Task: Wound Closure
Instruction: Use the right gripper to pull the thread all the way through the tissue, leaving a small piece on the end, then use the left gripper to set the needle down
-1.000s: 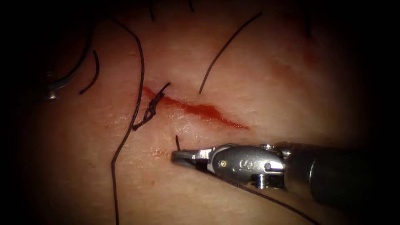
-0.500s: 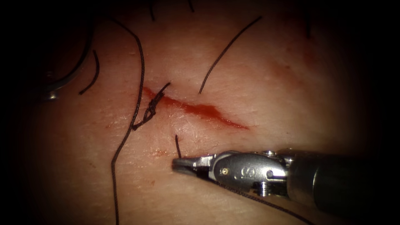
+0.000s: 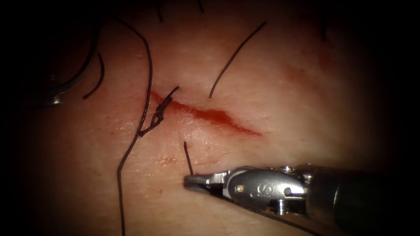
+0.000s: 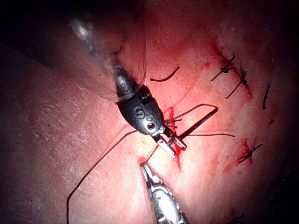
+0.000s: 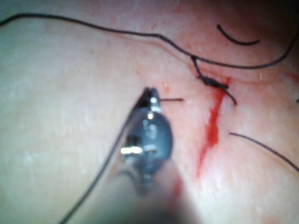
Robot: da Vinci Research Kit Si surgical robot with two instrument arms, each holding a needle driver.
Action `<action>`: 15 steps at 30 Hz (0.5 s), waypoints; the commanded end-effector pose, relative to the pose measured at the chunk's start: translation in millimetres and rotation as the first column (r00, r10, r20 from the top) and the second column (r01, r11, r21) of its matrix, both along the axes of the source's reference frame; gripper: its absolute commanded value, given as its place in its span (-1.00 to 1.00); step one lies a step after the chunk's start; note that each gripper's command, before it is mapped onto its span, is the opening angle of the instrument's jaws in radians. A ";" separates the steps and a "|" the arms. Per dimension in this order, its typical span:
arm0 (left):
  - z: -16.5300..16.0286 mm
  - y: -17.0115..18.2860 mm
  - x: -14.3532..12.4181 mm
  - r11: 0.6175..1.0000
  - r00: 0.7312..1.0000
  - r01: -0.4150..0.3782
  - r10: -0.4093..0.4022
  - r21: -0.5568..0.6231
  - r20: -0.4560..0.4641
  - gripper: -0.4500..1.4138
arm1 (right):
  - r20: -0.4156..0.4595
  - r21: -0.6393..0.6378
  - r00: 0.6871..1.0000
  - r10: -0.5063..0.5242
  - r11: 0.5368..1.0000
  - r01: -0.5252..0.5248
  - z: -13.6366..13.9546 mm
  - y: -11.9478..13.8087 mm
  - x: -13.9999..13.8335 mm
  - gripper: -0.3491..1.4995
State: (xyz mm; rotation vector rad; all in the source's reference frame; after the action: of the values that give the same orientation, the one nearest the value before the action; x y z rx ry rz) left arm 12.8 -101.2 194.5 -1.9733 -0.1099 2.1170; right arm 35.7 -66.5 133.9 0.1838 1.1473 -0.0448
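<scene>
My right tool [image 3: 192, 180] comes in from the right, shut on the thread [image 3: 188, 158] that rises out of the tissue [image 3: 280, 87] just left of the cut [image 3: 210, 115]. More thread trails back under its shaft. In the right wrist view the same jaws [image 5: 150, 94] grip that short strand [image 5: 174, 99] beside the cut [image 5: 212, 130]. On the cut's right side another strand [image 3: 236, 54] enters the tissue. A curved metallic shape, apparently the needle [image 3: 56, 97], lies far left, held in my left tool's jaws. My left tool [image 4: 145, 168] hovers shut, holding the needle, near the right tool [image 4: 171, 144].
A tied knot [image 3: 159, 113] crosses the upper left end of the cut. A long loose thread [image 3: 131, 148] runs down the left side, with a short cut piece [image 3: 98, 78] beside it. Several finished stitches [image 4: 231, 70] show further along the tissue. Red fluid fills the cut.
My right tool has moved down and away from the cut, lengthening the strand between tissue and jaws. The far strand's free end has slid in toward the tissue.
</scene>
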 end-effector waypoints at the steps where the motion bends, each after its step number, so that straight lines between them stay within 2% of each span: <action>1: 0.6 -0.7 -0.6 1.000 1.000 -0.001 0.001 0.003 0.001 -1.00 | 0.001 -0.006 1.000 0.017 1.000 -0.017 0.6 -0.2 0.7 -1.00; 2: 0.5 -0.7 -0.7 1.000 1.000 -0.003 0.003 0.003 -0.001 -1.00 | 0.005 -0.011 1.000 0.030 0.999 -0.030 0.6 0.0 0.7 -1.00; 3: 0.5 -0.7 -0.8 1.000 1.000 -0.002 0.002 0.003 -0.002 -1.00 | 0.009 -0.016 0.999 0.046 0.999 -0.046 0.7 0.2 0.7 -0.91; 4: 0.4 -0.8 -1.0 1.000 1.000 -0.001 0.001 0.003 -0.007 -1.00 | 0.015 -0.019 0.998 0.053 0.998 -0.053 0.7 0.3 0.7 -0.46; 5: 0.1 -1.0 -1.3 1.000 1.000 -0.011 0.011 0.004 -0.007 -1.00 | 0.022 -0.023 0.998 0.062 0.998 -0.061 0.7 0.5 0.4 0.14; 6: -0.1 -1.2 -1.5 1.000 1.000 -0.016 0.016 0.004 -0.004 -1.00 | 0.024 -0.025 0.998 0.065 0.998 -0.064 0.7 0.5 0.2 0.33; 8: -0.5 -1.5 -1.9 1.000 1.000 -0.026 0.026 0.005 -0.004 -1.00 | 0.032 -0.030 0.997 0.073 0.997 -0.072 0.5 0.6 -0.7 0.54; 10: -0.9 -1.8 -2.2 0.999 0.999 -0.039 0.039 0.007 -0.005 -1.00 | 0.032 -0.028 0.997 0.072 0.997 -0.071 0.1 0.8 -2.0 0.60; 15: -2.2 -2.4 -3.5 0.998 0.998 -0.065 0.066 0.012 -0.003 -1.00 | 0.062 -0.005 0.993 0.097 0.995 -0.097 -1.5 1.3 -7.7 0.83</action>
State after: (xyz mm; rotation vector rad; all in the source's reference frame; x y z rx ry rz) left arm 9.3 -103.0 191.0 -1.9898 -0.1995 2.1584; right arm 26.3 -64.9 131.1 0.1334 1.0946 0.0469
